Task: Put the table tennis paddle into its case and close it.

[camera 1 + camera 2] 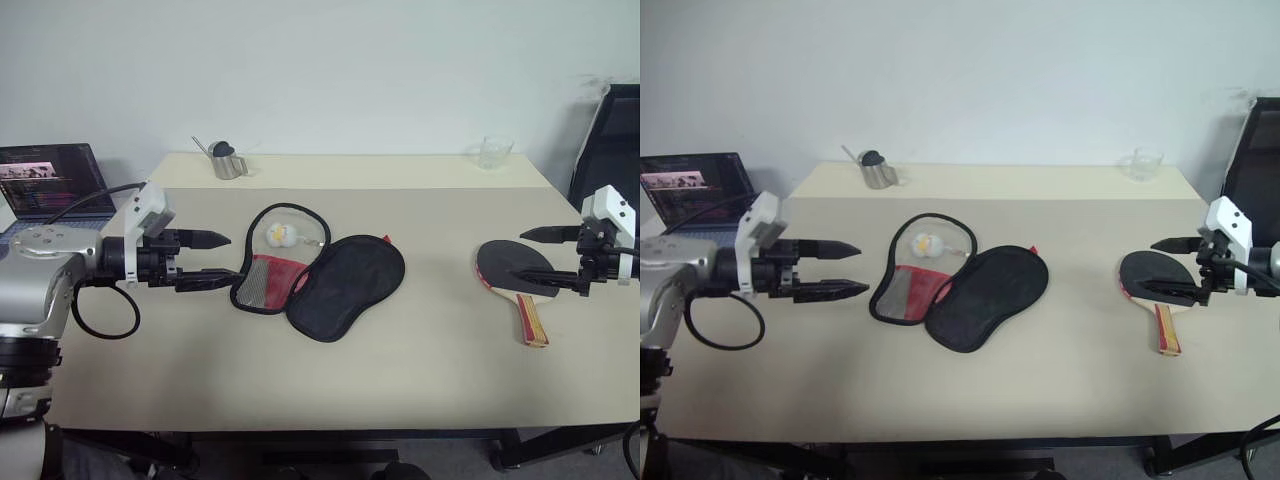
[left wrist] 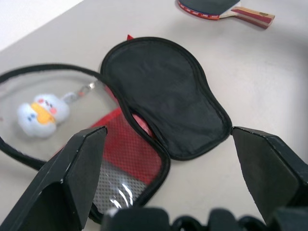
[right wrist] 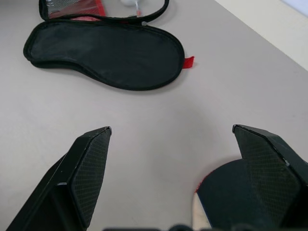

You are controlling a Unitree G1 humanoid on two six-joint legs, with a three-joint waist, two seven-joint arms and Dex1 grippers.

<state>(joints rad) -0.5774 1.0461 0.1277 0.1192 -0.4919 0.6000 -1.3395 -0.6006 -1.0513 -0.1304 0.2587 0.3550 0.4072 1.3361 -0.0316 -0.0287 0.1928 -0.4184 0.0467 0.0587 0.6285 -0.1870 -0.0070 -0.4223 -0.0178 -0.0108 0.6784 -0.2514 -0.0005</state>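
a pale beige table (image 1: 400, 380) carries a small metal cup (image 1: 228, 161) with a dark lid near its far edge, toward the left, and a clear glass (image 1: 494, 151) at the far right corner; a laptop (image 1: 52, 180) with a lit screen sits off the table's left end. nothing lies between either arm and the items at the centre. the case (image 1: 320, 272) lies unzipped and spread flat in the middle of the table, a soft black fabric half toward the right and, hinged to it, a zipper-rimmed half with a clear window, a red panel and grey mesh toward the left. a small white plush charm (image 1: 281, 235) with a yellow patch rests behind the clear window. the table tennis paddle (image 1: 518, 276) lies flat well to the right of the case, its round dark rubber face toward the case and its short wooden, red-striped handle pointing at the near edge. the left gripper (image 1: 218, 260) hovers just left of the case, black fingers spread wide and holding nothing. the right gripper (image 1: 534, 258) hangs over the paddle's face, fingers likewise wide apart and empty.
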